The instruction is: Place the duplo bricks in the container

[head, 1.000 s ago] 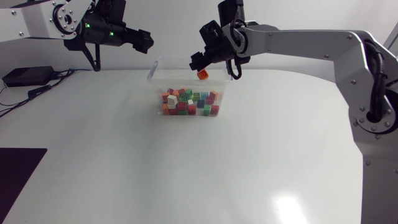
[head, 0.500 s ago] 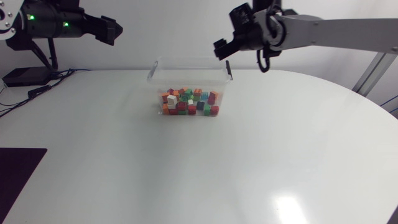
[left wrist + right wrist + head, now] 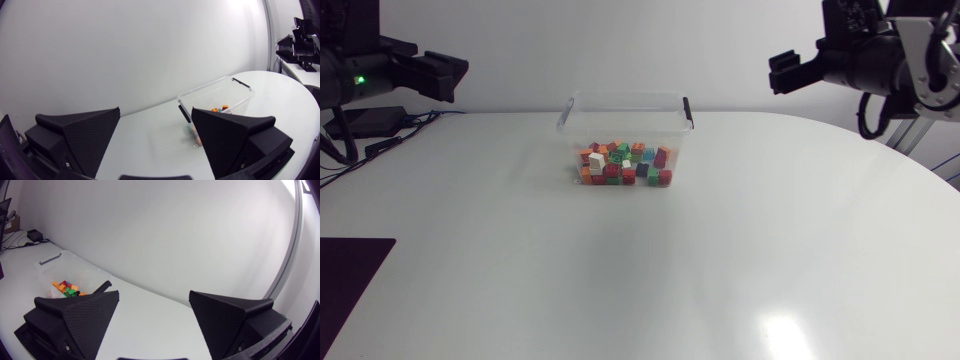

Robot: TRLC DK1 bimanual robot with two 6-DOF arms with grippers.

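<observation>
Head view: left claw [image 3: 445, 75] and right claw [image 3: 785, 72], matte black, hang high at either side. The container [image 3: 625, 102] sits between them, well apart from both. It is a clear plastic box, rectangular, with dark clips at the ends. Bricks [image 3: 623, 165] are piled inside: small, blocky, red, orange, green, blue, white. Table [image 3: 620, 270] is white, smooth and glossy, with a glare spot.

Left wrist view: left claw [image 3: 156, 112] has broad wedge fingers with a pebbled texture, spread wide with nothing between them. The container [image 3: 210, 86] is ahead, partly hidden behind one finger. Orange bricks [image 3: 220, 108] show inside.

Right wrist view: right claw [image 3: 154, 295] is wide apart and empty. The container [image 3: 82, 265] is ahead, part behind one finger, with orange and green bricks [image 3: 65, 287] in it.
</observation>
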